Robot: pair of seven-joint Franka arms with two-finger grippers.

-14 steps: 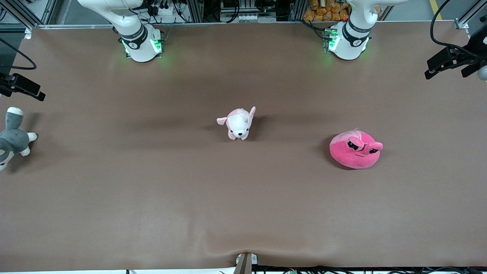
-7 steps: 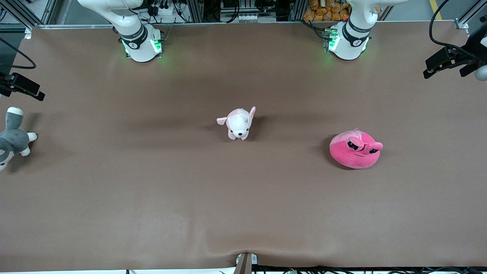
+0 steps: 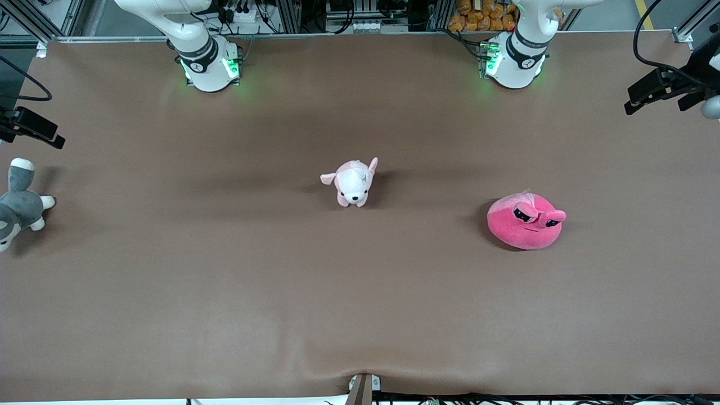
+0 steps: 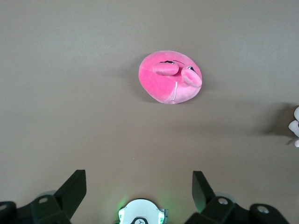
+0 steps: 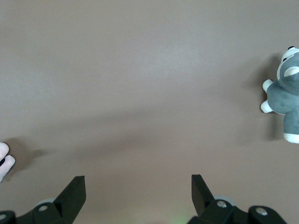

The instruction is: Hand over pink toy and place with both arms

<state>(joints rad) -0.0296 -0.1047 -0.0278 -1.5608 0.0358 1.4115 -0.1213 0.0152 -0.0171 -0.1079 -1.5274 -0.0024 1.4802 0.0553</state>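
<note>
The pink toy (image 3: 526,220) lies on the brown table toward the left arm's end, eye stalks up. In the left wrist view the pink toy (image 4: 170,77) sits well below and ahead of my left gripper (image 4: 139,177), which hangs high over the table near its own base (image 4: 141,212), open and empty. My right gripper (image 5: 138,182) is also high over bare table, open with nothing between its fingers. In the front view both arms rise from their bases out of the top of the view.
A pale pink-and-white puppy plush (image 3: 352,183) stands mid-table. A grey-and-white plush (image 3: 17,205) lies at the right arm's end, also in the right wrist view (image 5: 285,105). Black hardware with cables juts in at both ends (image 3: 664,90) (image 3: 28,126).
The toys have not moved. The black hardware at both ends of the front view has drifted slightly.
</note>
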